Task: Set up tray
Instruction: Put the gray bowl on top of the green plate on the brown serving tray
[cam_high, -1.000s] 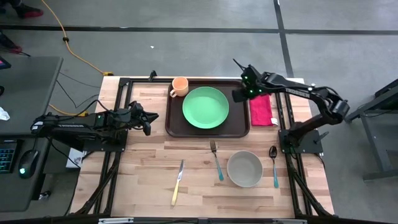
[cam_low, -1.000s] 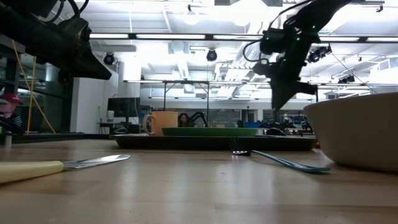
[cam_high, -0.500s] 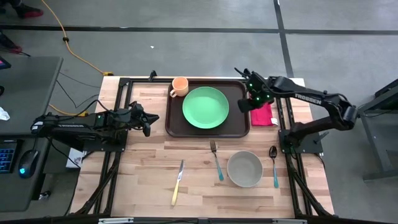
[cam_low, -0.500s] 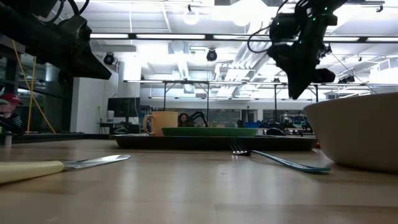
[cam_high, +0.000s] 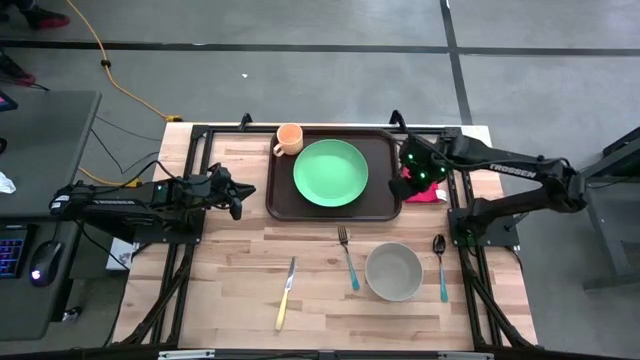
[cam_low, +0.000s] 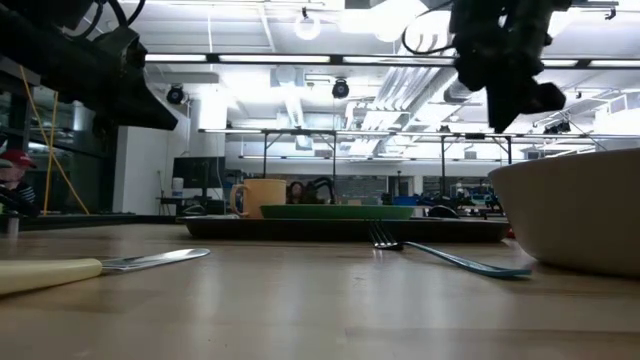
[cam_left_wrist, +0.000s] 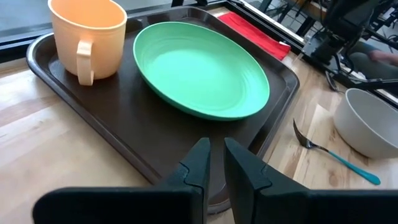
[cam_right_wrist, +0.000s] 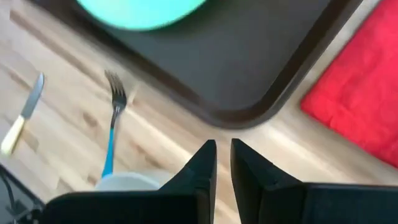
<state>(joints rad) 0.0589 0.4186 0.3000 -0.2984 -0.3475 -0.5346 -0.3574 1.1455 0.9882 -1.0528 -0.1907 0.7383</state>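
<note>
Hovering right gripper (cam_high: 408, 181) just beside the tray (cam_high: 281, 200) and its right edge

Bright ceiling lamps light the room evenly; shadows are soft. The right wrist view is blurred by motion, the knife (cam_low: 95, 266) out of focus.

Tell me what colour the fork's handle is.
Blue; the fork shows it best in the right wrist view.

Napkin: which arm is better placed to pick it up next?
Probably the right. Its gripper hovers over the napkin, beside the tray. The left gripper waits across the tray, far from it.
</note>
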